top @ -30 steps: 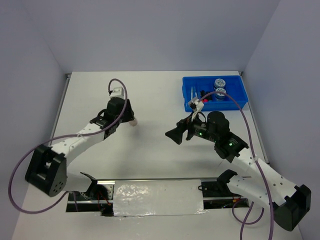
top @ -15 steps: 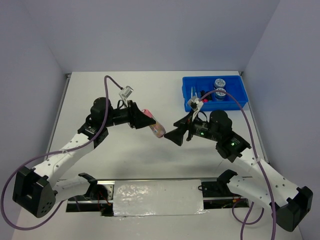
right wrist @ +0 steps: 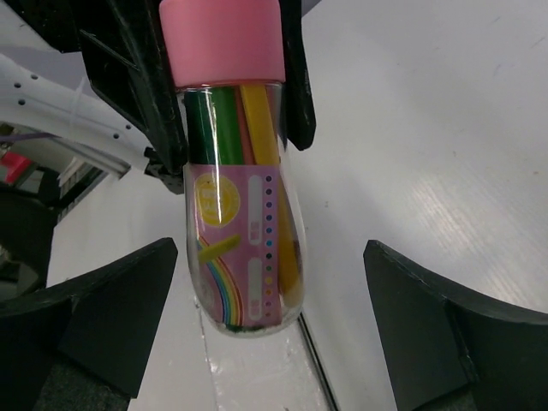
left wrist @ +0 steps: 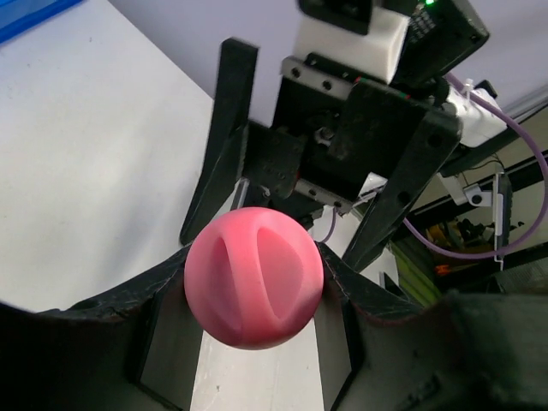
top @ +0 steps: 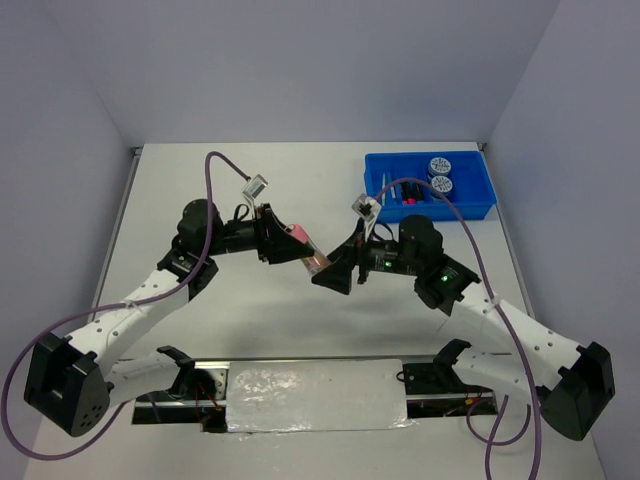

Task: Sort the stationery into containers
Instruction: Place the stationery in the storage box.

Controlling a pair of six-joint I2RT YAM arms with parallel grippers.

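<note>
On the matte white table point(top: 300, 180) we see the left arm point(top: 150, 290) rising from its base, folded at the elbow and reaching rightward toward the middle. Its left gripper point(top: 288, 244) is clamped on the pink-capped bottle point(right wrist: 235, 214), with the black fingers point(right wrist: 145, 94) pinching it at the cap end. The cap point(left wrist: 253, 276) is smooth, domed pink plastic with a shallow groove. The bottle hangs in the air above the table's middle, its base pointing toward the other arm. It is a clear, glossy cylinder with a rounded base, packed with green, yellow and orange pens and wrapped in a pink rainbow label.

The right gripper point(top: 333, 277) faces it with jaws spread wide. Its dark wedge-shaped pads point(right wrist: 111, 317) flank the bottle's base without touching, and it holds nothing. Behind it the right arm point(top: 500, 320) stretches leftward, low and bent at the elbow. Far right sits the bright blue plastic tray point(top: 460, 210), with two round jars point(top: 438, 166) inside.
</note>
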